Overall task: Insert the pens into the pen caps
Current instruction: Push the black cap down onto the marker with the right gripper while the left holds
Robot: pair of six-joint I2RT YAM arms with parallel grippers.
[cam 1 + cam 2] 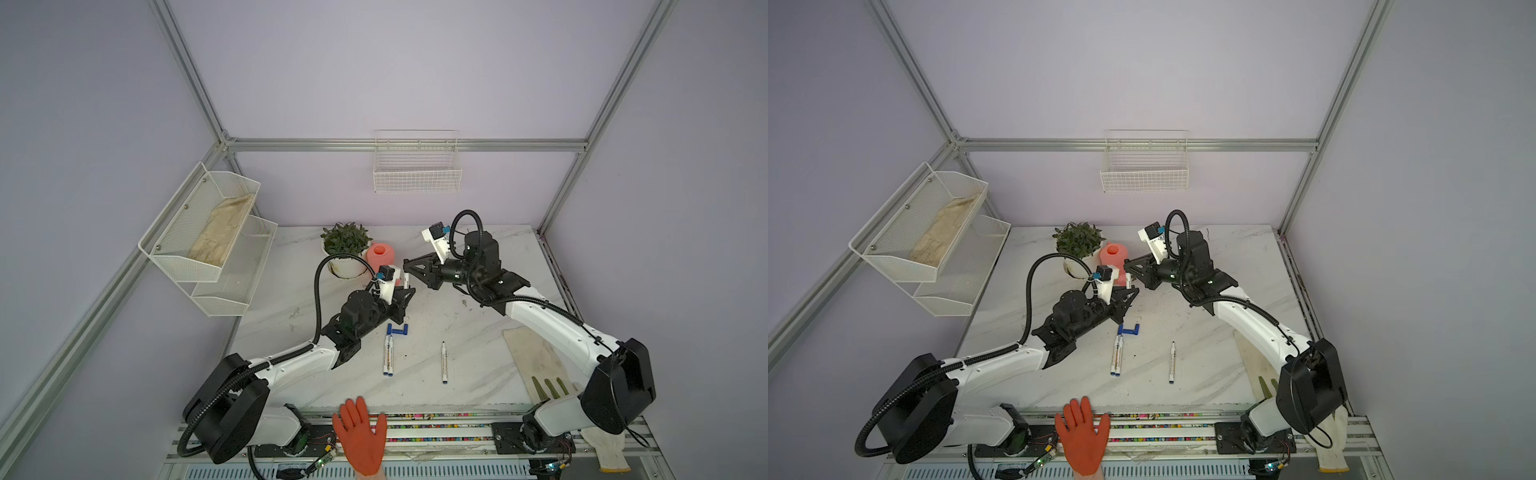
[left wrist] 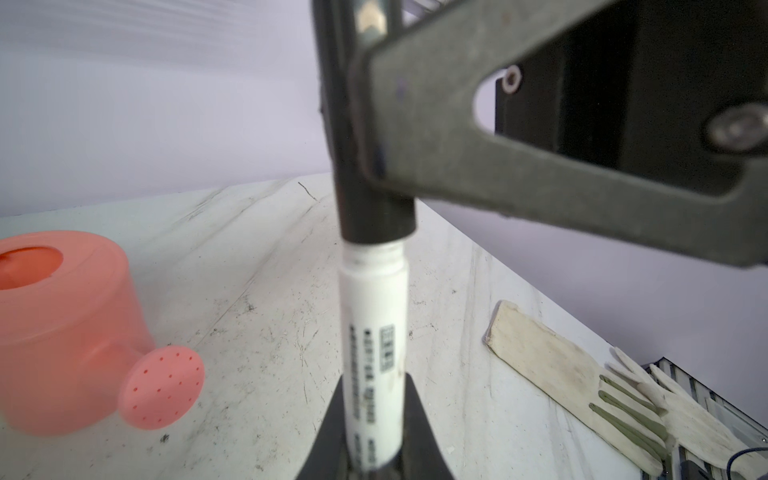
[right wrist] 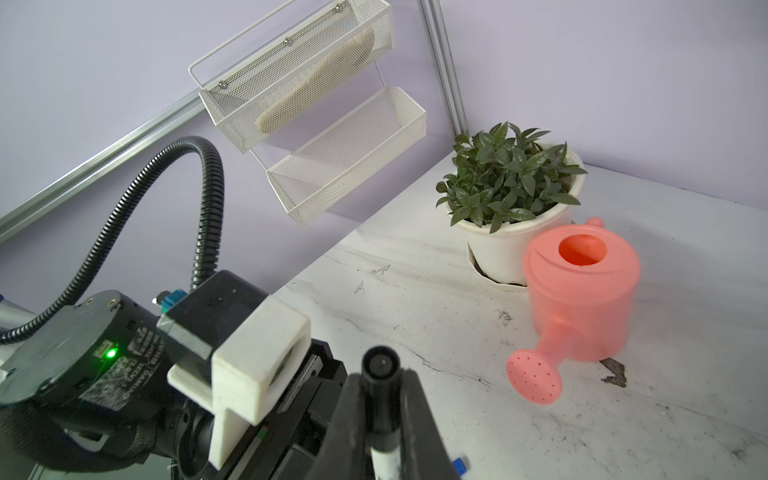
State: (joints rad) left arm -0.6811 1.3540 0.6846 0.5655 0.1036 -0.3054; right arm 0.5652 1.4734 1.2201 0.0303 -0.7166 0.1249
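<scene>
Left gripper [image 2: 372, 390] clamped on white pen [image 2: 374, 316]; right gripper [image 3: 380, 386] clamped on black cap [image 3: 380, 365].
Cap sits over pen tip, above desk [image 2: 257, 291], near pink watering can [image 2: 62, 332].

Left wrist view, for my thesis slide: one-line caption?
Left tool holds white printed marker pen, end inside black plastic cap gripped by right tool.
</scene>
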